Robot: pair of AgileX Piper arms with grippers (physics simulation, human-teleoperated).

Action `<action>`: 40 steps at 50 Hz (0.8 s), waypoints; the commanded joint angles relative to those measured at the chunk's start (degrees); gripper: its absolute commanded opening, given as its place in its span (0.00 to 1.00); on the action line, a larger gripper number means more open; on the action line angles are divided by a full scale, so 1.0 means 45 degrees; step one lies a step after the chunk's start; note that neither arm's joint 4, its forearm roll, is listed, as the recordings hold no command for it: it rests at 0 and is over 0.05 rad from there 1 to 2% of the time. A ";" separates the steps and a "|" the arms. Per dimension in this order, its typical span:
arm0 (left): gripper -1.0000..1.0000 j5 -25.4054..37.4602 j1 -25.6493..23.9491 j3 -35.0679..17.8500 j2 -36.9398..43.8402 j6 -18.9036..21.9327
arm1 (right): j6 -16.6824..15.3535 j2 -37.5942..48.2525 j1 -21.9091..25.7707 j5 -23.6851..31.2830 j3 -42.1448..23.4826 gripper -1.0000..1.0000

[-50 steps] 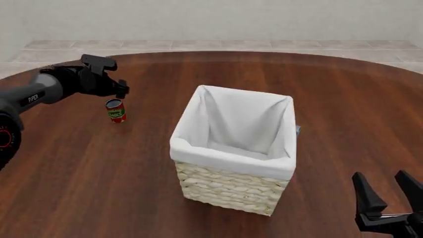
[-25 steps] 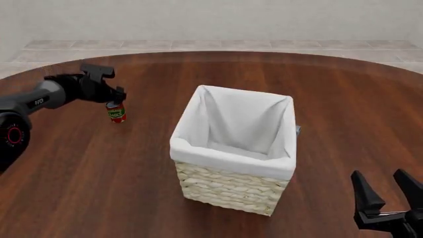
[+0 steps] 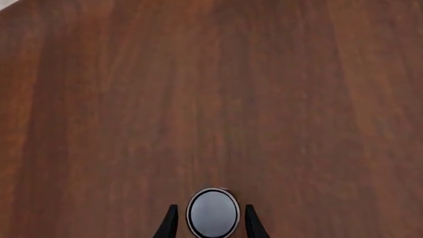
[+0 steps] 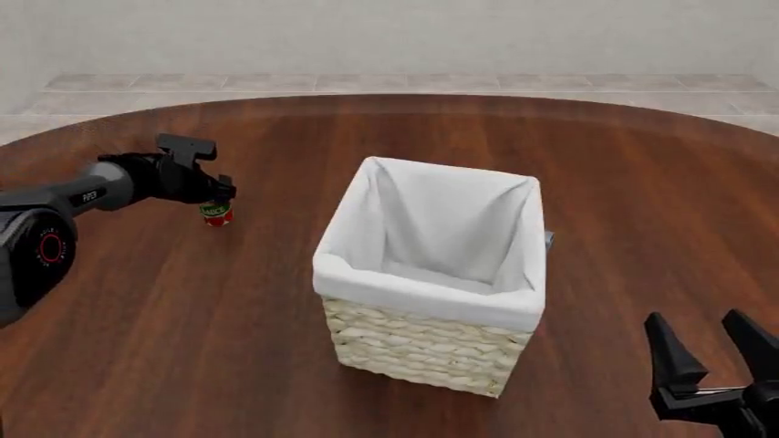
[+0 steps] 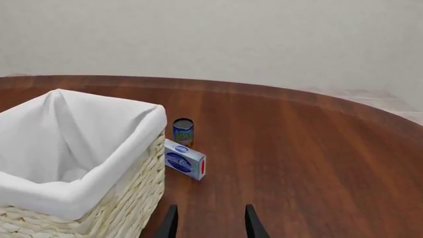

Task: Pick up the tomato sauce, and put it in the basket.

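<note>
The tomato sauce [image 4: 218,215], a small red-labelled tin, stands upright on the table to the left of the basket [image 4: 414,345]. My left gripper [image 4: 215,197] comes down on it from above and hides its upper part. In the left wrist view the tin's grey top [image 3: 213,212] lies between the two dark fingertips [image 3: 171,224], with a thin gap on each side, so this gripper [image 3: 211,226] is open. The right gripper [image 4: 696,321] is open and holds nothing near the front right of the table, and the basket [image 5: 106,196] shows beside it [image 5: 210,220].
A blue-labelled can [image 5: 183,131] and a blue and white box [image 5: 185,160] lie just behind the basket's far right side; only a sliver of the box [image 4: 549,241] shows in the front view. The round wooden table [image 4: 146,319] ends at a curved far edge.
The left gripper has dropped from above and behind the tin down over it, so its fingers now straddle the tin. The tin, basket and right arm have not moved.
</note>
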 commanded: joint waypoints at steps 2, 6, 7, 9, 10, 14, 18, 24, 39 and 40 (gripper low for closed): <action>1.00 -0.0061 0.0012 -0.0341 0.1328 0.0009 | 0.0003 0.0188 0.0010 -0.0151 0.0001 1.00; 1.00 -0.0078 0.0113 -0.0441 0.1520 0.0048 | 0.0022 0.0208 0.0018 -0.0164 0.0001 1.00; 1.00 -0.0077 0.0123 -0.0451 0.1538 0.0046 | 0.0024 0.0184 0.0015 -0.0140 0.0001 1.00; 1.00 -0.0059 0.0173 -0.0504 0.1625 0.0049 | 0.0018 0.0196 0.0017 -0.0153 0.0000 1.00; 1.00 -0.0058 0.0173 -0.0506 0.1627 0.0049 | 0.0018 0.0197 0.0017 -0.0155 0.0001 1.00; 1.00 0.0108 0.0177 -0.0726 0.1882 0.0010 | 0.0020 0.0192 0.0023 -0.0153 0.0000 1.00; 1.00 0.0144 0.0163 -0.0873 0.2186 0.0026 | 0.0007 0.0145 0.0014 -0.0119 0.0001 1.00; 1.00 0.0188 0.0196 -0.0942 0.2447 -0.0004 | 0.0002 0.0067 0.0012 -0.0049 0.0001 1.00; 0.00 -0.0402 -0.0014 0.0497 0.1163 0.0248 | 0.0017 0.0026 0.0037 -0.0031 0.0002 1.00; 0.00 -0.0447 0.0002 0.0596 0.1043 0.0281 | 0.0020 0.0004 0.0039 -0.0014 0.0002 1.00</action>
